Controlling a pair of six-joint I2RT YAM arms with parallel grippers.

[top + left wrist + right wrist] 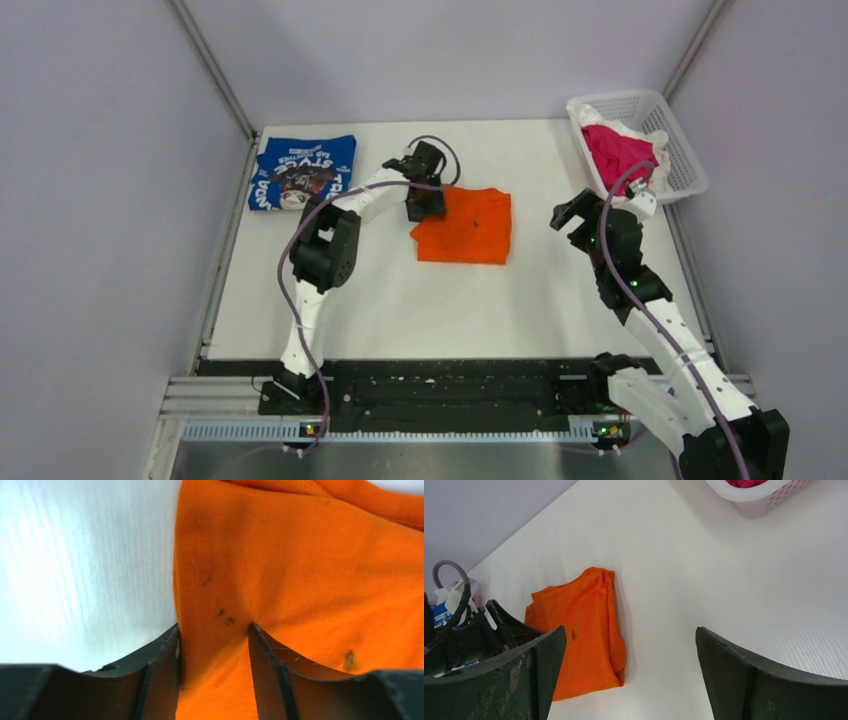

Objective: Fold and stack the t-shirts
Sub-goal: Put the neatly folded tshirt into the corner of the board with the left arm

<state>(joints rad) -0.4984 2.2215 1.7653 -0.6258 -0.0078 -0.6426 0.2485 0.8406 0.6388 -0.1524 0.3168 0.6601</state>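
Orange t-shirt (470, 228) lies folded on the table (400, 300), its left edge hidden from above by the left gripper (214, 627), whose narrowed jaws are closing on it. Far left lies the blue t-shirt (302, 172). The right gripper (629, 629) hangs wide open, empty.

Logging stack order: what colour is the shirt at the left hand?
The shirt is plain bright orange, clearest in the left wrist view.

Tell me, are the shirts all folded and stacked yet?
Almost. The blue t-shirt lies folded at the far left corner, and the orange t-shirt looks folded too. The left gripper is closing on its edge; the right gripper hangs open. Still to do: stacking them.
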